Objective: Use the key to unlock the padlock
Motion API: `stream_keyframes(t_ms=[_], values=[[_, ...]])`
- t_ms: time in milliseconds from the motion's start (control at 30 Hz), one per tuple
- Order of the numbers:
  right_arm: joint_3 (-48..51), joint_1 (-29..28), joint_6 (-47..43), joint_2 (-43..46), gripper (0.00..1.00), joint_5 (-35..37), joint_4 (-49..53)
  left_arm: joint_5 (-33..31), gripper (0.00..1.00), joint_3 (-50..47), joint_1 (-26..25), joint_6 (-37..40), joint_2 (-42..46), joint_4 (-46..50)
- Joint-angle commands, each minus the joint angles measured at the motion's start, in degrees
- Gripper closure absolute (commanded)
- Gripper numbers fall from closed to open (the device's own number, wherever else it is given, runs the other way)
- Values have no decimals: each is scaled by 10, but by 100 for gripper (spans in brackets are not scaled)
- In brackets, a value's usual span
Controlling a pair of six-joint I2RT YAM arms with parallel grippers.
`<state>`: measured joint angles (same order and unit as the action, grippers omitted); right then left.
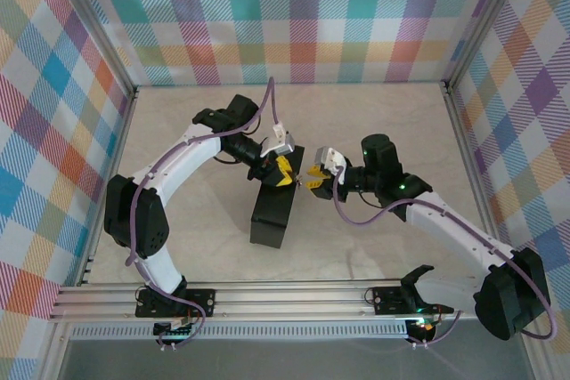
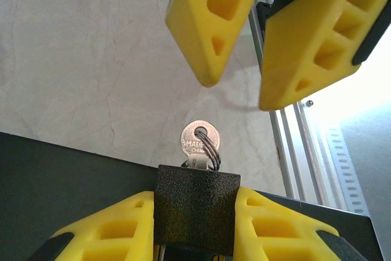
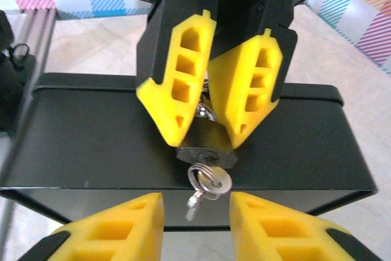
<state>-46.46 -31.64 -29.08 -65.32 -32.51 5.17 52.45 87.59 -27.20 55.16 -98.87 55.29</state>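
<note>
My left gripper (image 2: 195,227) is shut on the small dark grey padlock (image 2: 195,203), which it holds just above the black box (image 1: 272,211). The key (image 2: 200,139) sticks out of the padlock's bottom face, with a wire ring through its round head. In the right wrist view the padlock (image 3: 208,150) sits between the left gripper's yellow fingers (image 3: 180,90), the key (image 3: 218,180) juts toward me, and a bit of silvery shackle (image 3: 204,109) shows behind. My right gripper (image 3: 197,218) stands open, its fingers apart on either side of the key and not touching it.
The black box's flat top (image 3: 91,132) spreads under the left gripper. A small metal piece (image 3: 192,203) dangles from the key ring. The aluminium rail (image 2: 293,145) runs along the table's near edge. Bare pale tabletop (image 1: 383,122) lies around the box.
</note>
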Motion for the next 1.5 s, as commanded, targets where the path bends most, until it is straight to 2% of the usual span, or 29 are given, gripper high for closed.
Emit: stream_keyframes(t_ms=[0,200,367,700,867,967,1067,1233,1467], values=[[14,-18,-58,-9,69,37,-48,29,87,27,4,6,-1,2],[13,-37,-75,-32,74,61,-80,29,88,31,4,6,-3,5],[17,-40,-85,-37,87,71,-79,28,88,33,4,8,-4,9],[22,-42,-74,-46,87,64,-103,50,88,41,-3,10,-5,12],[24,-47,-65,-59,100,62,-119,60,89,43,-6,10,-5,11],[32,-47,-49,-59,100,71,-139,64,89,42,-6,11,-4,13],[11,-47,-23,-66,100,69,-106,55,89,39,-5,9,-2,11],[-17,-34,61,-73,100,18,-43,41,89,26,-3,7,10,2],[-67,-12,172,-107,100,-105,44,37,87,14,-1,-4,24,-18]])
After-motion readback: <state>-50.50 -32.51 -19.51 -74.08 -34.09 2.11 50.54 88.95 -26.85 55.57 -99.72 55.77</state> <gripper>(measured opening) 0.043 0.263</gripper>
